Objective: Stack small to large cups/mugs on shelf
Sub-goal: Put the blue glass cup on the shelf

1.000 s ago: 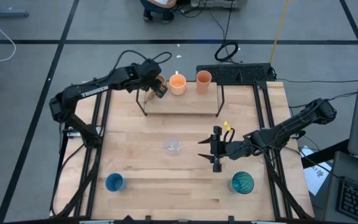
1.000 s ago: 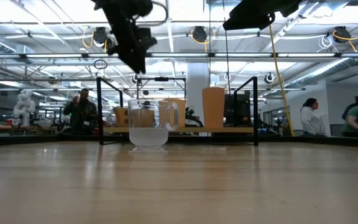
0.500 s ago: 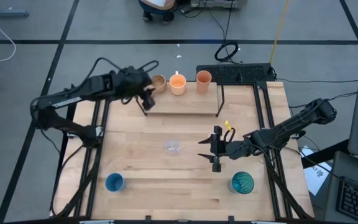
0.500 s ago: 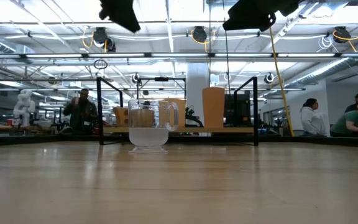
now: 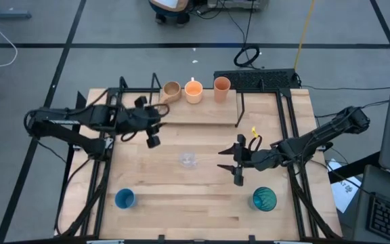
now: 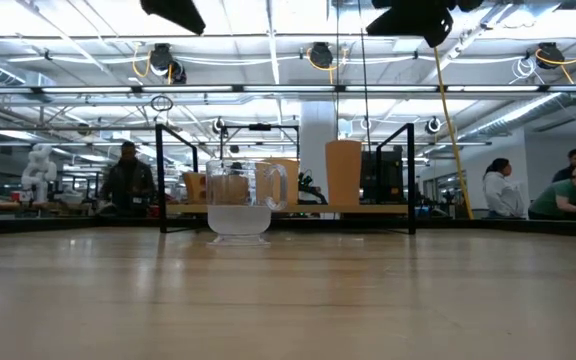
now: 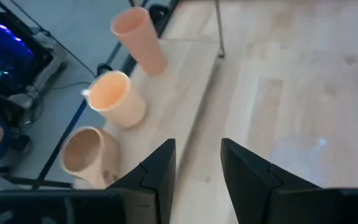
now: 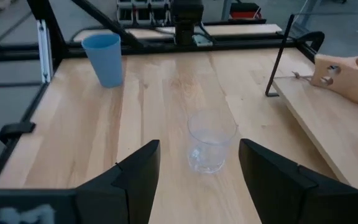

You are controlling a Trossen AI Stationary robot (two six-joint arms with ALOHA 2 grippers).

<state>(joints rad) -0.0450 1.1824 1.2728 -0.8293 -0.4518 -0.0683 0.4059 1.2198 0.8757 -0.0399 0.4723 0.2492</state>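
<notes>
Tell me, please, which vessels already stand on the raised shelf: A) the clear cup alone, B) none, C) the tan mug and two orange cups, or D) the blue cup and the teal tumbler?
C: the tan mug and two orange cups stand in a row on the shelf.

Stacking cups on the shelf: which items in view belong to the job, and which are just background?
Job items:
- shelf
- tan mug, two orange cups, on the shelf
- clear cup, blue cup, teal tumbler, on the table

Background:
- black cable coil on the floor
- people in the room behind
</notes>
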